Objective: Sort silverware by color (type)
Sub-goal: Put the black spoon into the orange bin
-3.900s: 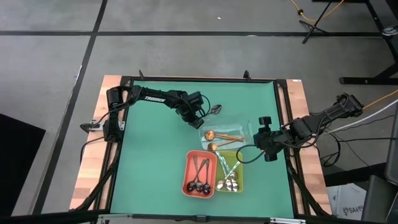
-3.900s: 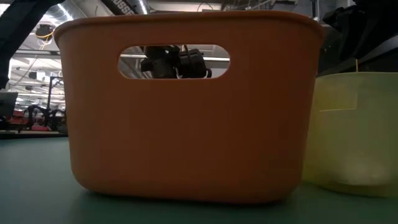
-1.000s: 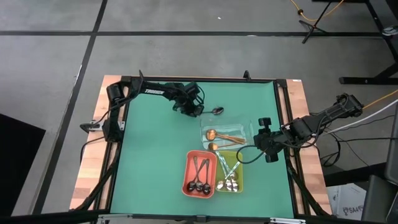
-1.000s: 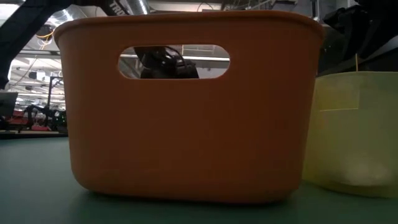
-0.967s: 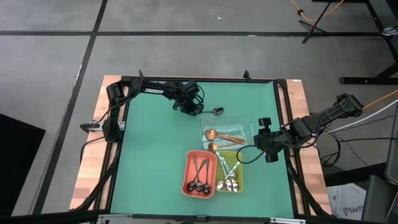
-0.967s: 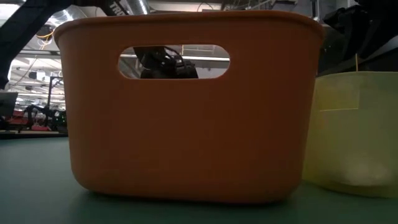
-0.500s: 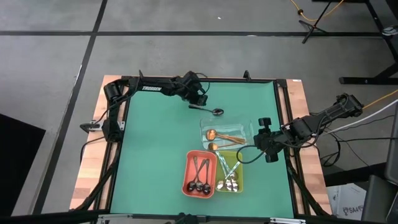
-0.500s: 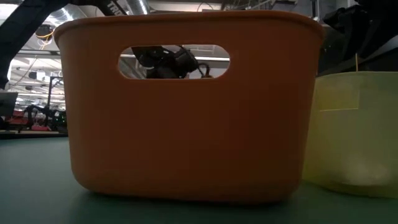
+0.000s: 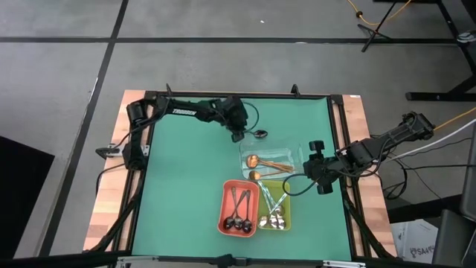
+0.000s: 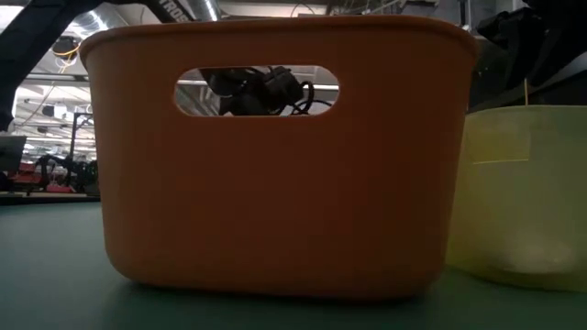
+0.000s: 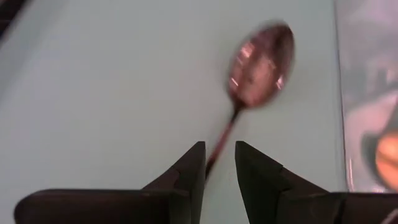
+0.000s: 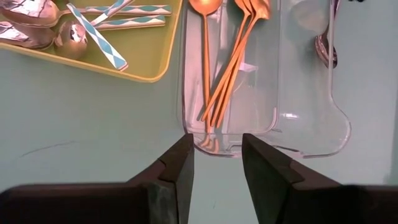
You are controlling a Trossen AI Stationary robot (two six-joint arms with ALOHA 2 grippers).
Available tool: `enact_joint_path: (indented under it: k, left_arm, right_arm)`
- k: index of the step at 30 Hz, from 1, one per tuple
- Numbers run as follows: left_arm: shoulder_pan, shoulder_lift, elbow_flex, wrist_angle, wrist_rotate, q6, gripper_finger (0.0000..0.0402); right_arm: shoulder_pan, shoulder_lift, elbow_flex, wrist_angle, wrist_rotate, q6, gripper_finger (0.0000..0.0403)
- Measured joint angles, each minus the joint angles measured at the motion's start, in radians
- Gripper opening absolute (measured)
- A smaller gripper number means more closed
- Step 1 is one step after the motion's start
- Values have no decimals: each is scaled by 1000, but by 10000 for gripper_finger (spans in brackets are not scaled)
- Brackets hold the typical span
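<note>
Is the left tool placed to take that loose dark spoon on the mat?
Probably yes: the left tool sits open over the spoon handle, with bare mat around it.

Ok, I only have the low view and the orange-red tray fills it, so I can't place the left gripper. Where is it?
Observer: The left gripper is at the far side of the mat, over the handle of a dark spoon lying loose there.
Operator: Has it got hold of it?
Observer: Not from what shows. In the left wrist view the fingers stand apart, with the thin handle running between them.
Operator: And the right arm?
Observer: The right gripper hangs open and empty at the end of the clear tray, which holds copper spoons.
</note>
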Motion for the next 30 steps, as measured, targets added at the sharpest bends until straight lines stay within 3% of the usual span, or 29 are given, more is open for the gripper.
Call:
enact_joint_path:
  k: [5, 15, 30]
  left_arm:
    - [-20, 35, 0, -23, -4, 107, 82]
    - [-11, 54, 0, -20, -70, 111, 82]
    - [14, 87, 6, -59, -37, 142, 82]
  right_arm:
    - [0, 0, 0, 1, 0, 1, 124]
    - [0, 0, 0, 1, 0, 2, 124]
    - [0, 0, 0, 1, 0, 3, 124]
